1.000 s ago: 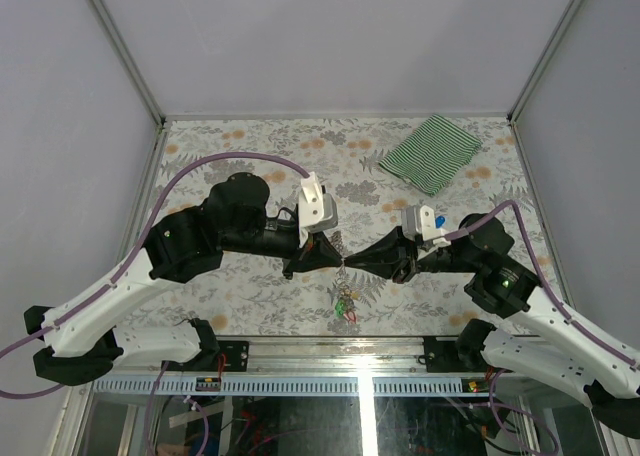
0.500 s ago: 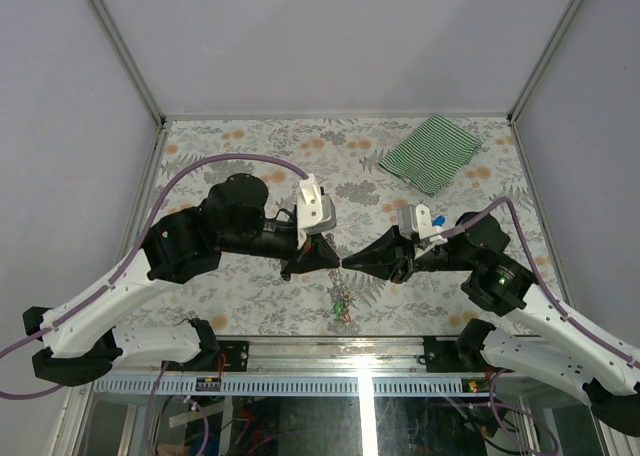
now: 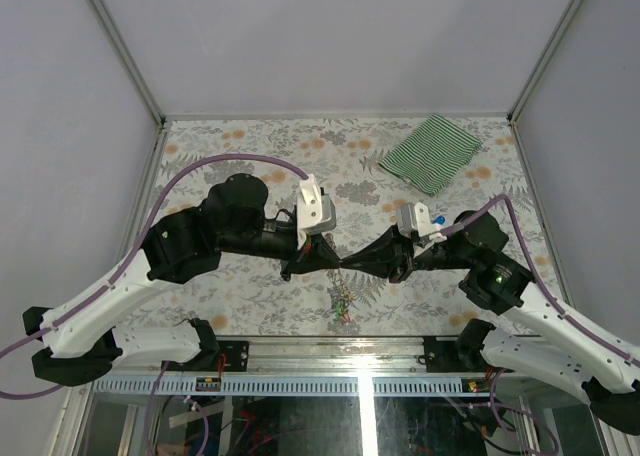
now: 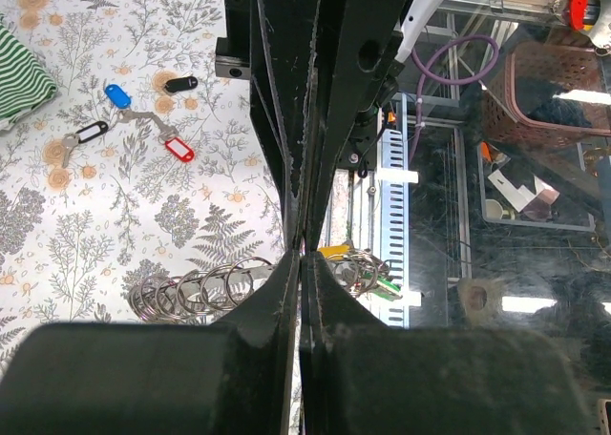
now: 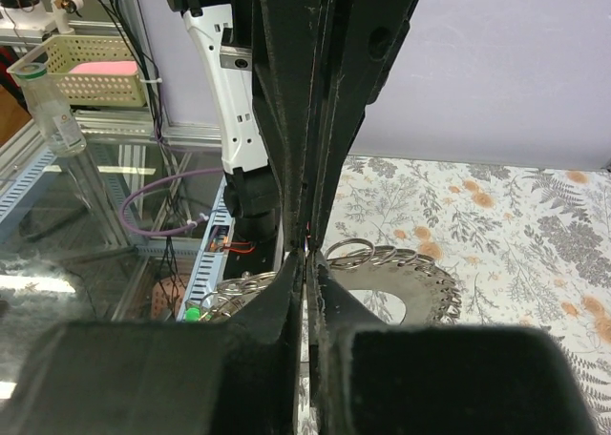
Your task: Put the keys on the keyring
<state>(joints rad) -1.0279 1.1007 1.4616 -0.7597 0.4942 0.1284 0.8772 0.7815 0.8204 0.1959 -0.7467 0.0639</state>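
My left gripper (image 3: 334, 260) and right gripper (image 3: 349, 261) meet tip to tip high above the middle of the table. Both are shut on the keyring (image 3: 345, 298), a chain of grey metal rings hanging just below them with yellow and green tags. In the left wrist view the left gripper (image 4: 304, 256) pinches the keyring (image 4: 196, 290), whose rings spread to both sides. In the right wrist view the right gripper (image 5: 307, 258) is shut at the keyring (image 5: 396, 258); the fingers hide the exact pinch. Loose keys lie on the table: blue (image 4: 117, 95), red (image 4: 179, 149) and black (image 4: 179, 83) tags.
A green-striped cloth (image 3: 432, 153) lies at the back right of the floral table (image 3: 250, 146). The metal frame rail (image 3: 360, 358) runs along the near edge. Grey walls enclose the other three sides.
The right gripper's jaws have narrowed to shut, and its tip has moved back against the left gripper's tip. The left gripper and the hanging keyring have hardly moved.
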